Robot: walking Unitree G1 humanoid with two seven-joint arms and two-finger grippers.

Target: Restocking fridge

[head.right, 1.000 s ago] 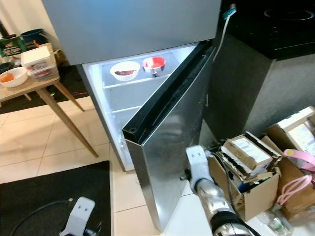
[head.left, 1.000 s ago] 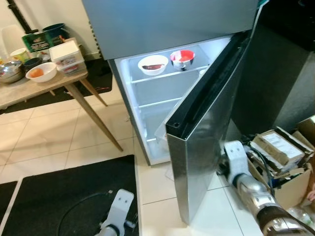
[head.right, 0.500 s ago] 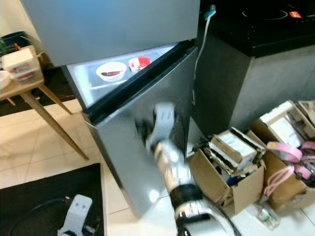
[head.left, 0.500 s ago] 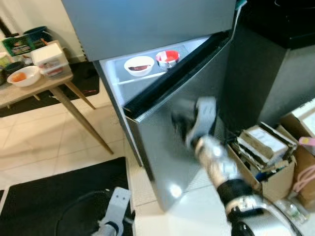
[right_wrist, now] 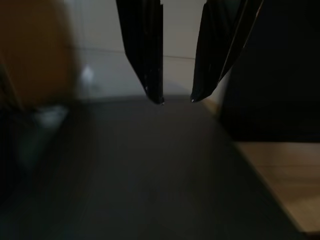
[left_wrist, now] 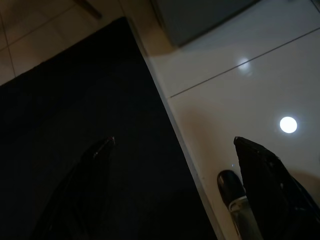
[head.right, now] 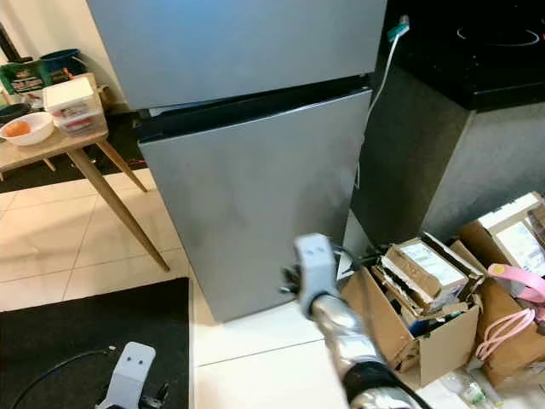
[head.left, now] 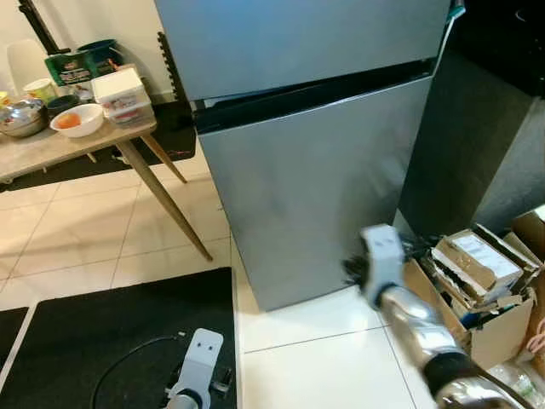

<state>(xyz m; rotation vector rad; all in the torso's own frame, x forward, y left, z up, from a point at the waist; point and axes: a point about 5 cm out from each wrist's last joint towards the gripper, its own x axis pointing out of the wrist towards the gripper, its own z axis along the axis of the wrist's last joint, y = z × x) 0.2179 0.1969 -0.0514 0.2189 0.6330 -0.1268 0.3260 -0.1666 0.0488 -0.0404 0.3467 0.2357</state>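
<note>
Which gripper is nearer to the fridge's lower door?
Right. The right gripper is close in front of the lower door, near its bottom; the left gripper hangs low over the black mat.

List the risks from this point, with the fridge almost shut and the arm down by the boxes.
1. The right gripper hangs low beside the open cardboard boxes; a swing sideways could snag their flaps or the cables there.
2. The fridge's lower door is almost closed, but a dark gap shows along its top edge, so it is not fully sealed.
3. The food on the wooden table, including the white bowl, sits near its edge and could be knocked in passing.
</note>
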